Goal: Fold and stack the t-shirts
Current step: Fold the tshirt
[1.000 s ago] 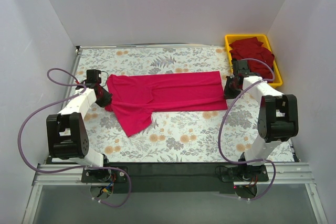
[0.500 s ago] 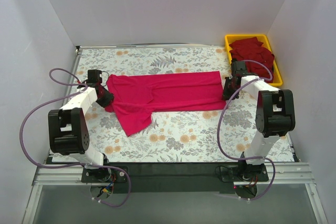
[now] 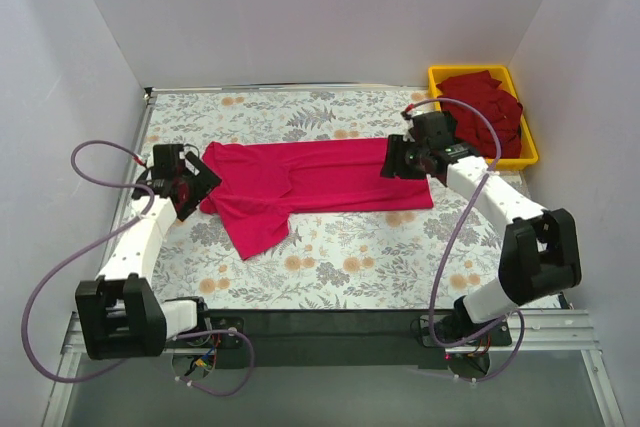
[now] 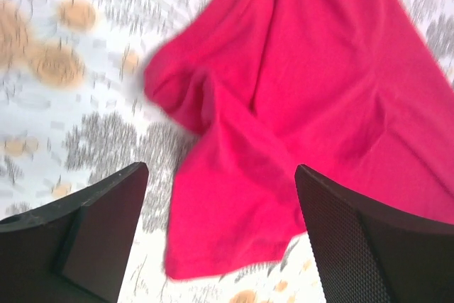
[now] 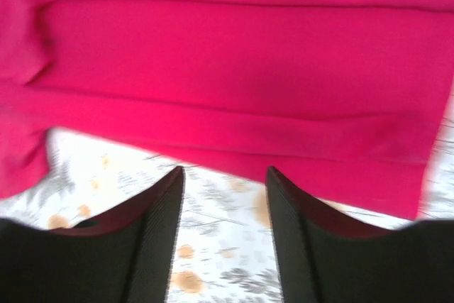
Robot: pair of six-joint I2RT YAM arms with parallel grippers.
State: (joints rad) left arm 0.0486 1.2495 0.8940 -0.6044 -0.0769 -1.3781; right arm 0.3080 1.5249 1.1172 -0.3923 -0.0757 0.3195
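A bright magenta-pink t-shirt (image 3: 320, 172) lies lengthwise across the floral table, with one sleeve or corner hanging toward the near side at the left. My left gripper (image 3: 198, 185) hovers at the shirt's left end. In its wrist view the left gripper (image 4: 220, 239) is open wide, with nothing held and the pink cloth (image 4: 319, 90) below it. My right gripper (image 3: 392, 161) is over the shirt's right end. The right gripper (image 5: 223, 204) is open and empty above the shirt's near edge (image 5: 234, 69). Darker red t-shirts (image 3: 485, 105) lie piled in the bin.
The yellow plastic bin (image 3: 530, 152) stands at the far right corner of the table. White walls close in the left, back and right sides. Purple cables loop from both arms. The floral tablecloth (image 3: 350, 257) shows bare on the near side of the shirt.
Both grippers have opened and let go of the pink shirt. The right gripper moved left and back, over the shirt's right end. The left arm pulled back slightly.
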